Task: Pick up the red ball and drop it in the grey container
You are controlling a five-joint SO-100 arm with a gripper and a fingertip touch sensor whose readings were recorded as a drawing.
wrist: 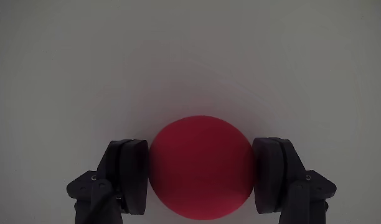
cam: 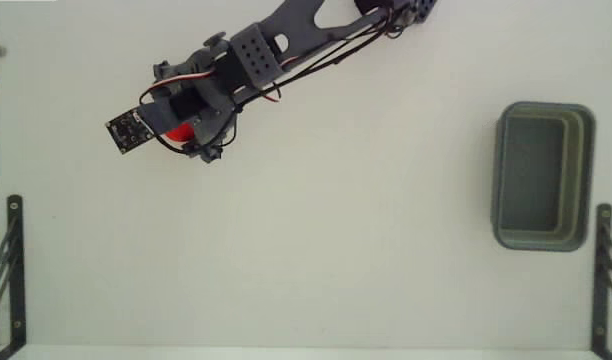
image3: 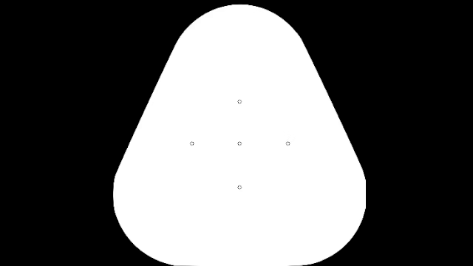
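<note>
The red ball sits between the two dark fingers of my gripper, and both pads press against its sides in the wrist view. In the fixed view only a sliver of the red ball shows under my gripper, at the upper left of the white table. The grey container stands far off at the right edge, hollow side up with nothing in it. Whether the ball is off the table I cannot tell.
The arm reaches in from the top middle of the fixed view. Black metal brackets stand at the lower left and lower right table edges. Plain white tabletop lies between the gripper and the container.
</note>
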